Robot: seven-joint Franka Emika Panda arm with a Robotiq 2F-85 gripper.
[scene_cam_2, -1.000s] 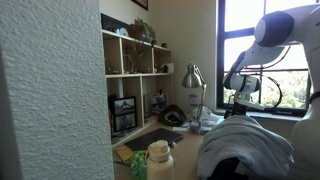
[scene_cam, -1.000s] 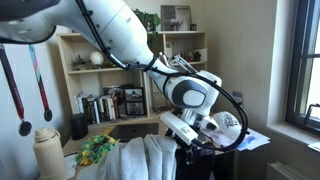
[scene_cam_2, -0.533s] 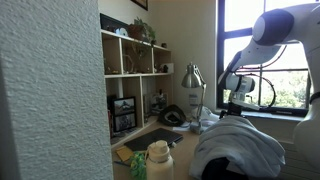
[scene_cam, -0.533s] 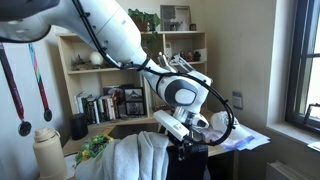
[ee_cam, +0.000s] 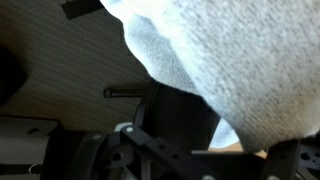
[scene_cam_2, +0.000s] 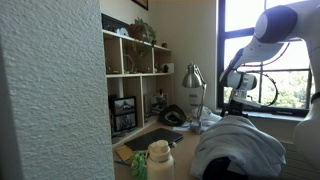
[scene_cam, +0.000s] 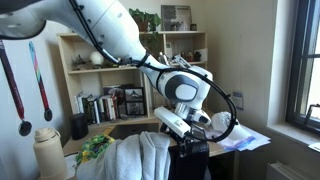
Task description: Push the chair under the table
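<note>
The black chair (scene_cam: 192, 162) stands at the front with a pale grey-white garment (scene_cam: 145, 155) draped over its top; both exterior views show it (scene_cam_2: 222, 170), garment (scene_cam_2: 248, 143) included. My gripper (scene_cam: 190, 127) is pressed against the chair's back just above the backrest, beside the garment. The other side shows it only small and dark (scene_cam_2: 238, 100). In the wrist view the garment (ee_cam: 240, 60) fills the upper right, the dark chair back (ee_cam: 180, 115) lies below it, and black gripper links cross the bottom. The jaws' opening does not show. The light-wood table (scene_cam_2: 165, 148) lies beyond the chair.
A wooden bookshelf (scene_cam: 95, 75) with books and plants stands behind the desk. A desk lamp (scene_cam_2: 192, 75), blue papers (scene_cam: 250, 140), a cream bottle (scene_cam: 48, 155) and a green-yellow object (scene_cam: 97, 148) sit on the desk. A window (scene_cam_2: 265, 75) is at the side.
My arm and gripper have shifted slightly and risen a little.
</note>
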